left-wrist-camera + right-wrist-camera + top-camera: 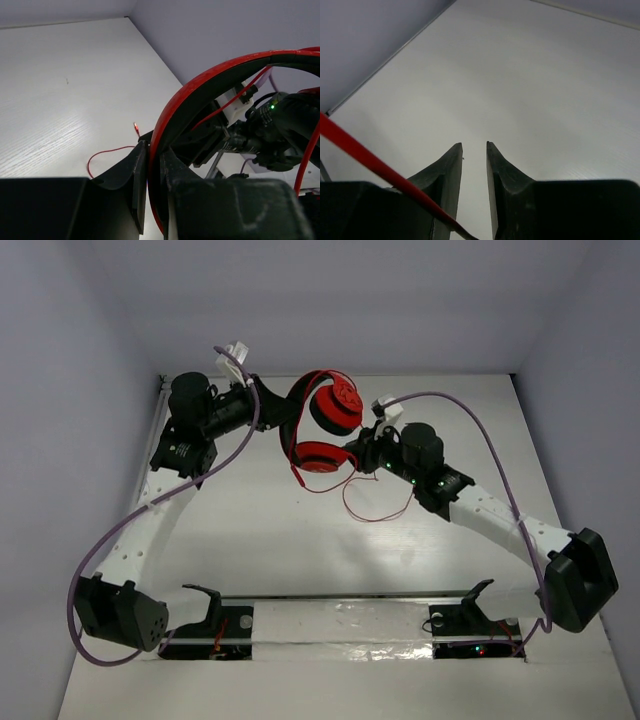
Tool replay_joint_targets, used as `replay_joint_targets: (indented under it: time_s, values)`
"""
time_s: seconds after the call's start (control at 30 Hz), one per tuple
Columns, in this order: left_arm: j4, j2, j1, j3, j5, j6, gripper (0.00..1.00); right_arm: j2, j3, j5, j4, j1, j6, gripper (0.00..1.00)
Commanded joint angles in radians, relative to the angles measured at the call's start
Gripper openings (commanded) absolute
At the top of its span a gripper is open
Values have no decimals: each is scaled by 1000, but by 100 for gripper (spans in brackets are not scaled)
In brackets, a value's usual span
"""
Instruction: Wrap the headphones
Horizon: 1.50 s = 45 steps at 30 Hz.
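The red headphones (335, 405) hang above the back middle of the white table (260, 540), one ear cup above the other (320, 455). My left gripper (275, 400) is shut on the black-and-red headband (200, 90), which runs between its jaws in the left wrist view (154, 147). The thin red cable (378, 510) loops on the table below the cups; its plug end (136, 129) lies free. My right gripper (352, 455) is beside the lower cup, its jaws (474, 145) narrowly open. The cable (365, 155) crosses its left finger and runs down into the gap near the jaw base.
Grey enclosure walls (90, 360) close in the table at the back and sides. Thick purple robot cables (470, 415) arc over both arms. The right arm's wrist (280, 125) sits to the right of the lower ear cup. Two black mounts (210, 615) stand at the near edge.
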Motion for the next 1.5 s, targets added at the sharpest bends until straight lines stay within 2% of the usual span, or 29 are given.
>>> replay_joint_targets:
  time_s: [0.0,0.27,0.53,0.6,0.77,0.9,1.13,1.23,1.27,1.3,1.4,1.47]
  values:
    - [144,-13,23,54,31,-111,0,3,-35,-148,234,-10,29,32]
    - [124,1,42,113,24,-165,0,99,-75,-234,382,-10,72,33]
    - [132,-11,60,139,-134,-249,0,185,-141,-312,518,-10,170,43]
    - [132,-14,60,141,-217,-266,0,205,-158,-344,562,-10,219,43]
    - [167,-10,71,130,-251,-297,0,251,-208,-389,646,-10,276,38]
    - [175,1,71,144,-283,-318,0,293,-205,-423,680,-10,307,36]
    - [114,-6,80,195,-415,-273,0,294,-215,-392,636,19,319,42]
    - [83,-6,89,205,-469,-243,0,268,-231,-352,579,30,316,36]
    - [77,-6,89,207,-485,-228,0,264,-236,-348,549,30,318,32]
    - [55,-8,89,211,-524,-216,0,256,-239,-343,530,30,316,19]
    - [26,-8,89,213,-609,-179,0,222,-233,-323,438,63,307,2]
    - [20,-11,89,189,-660,-167,0,196,-198,-289,322,105,279,0]
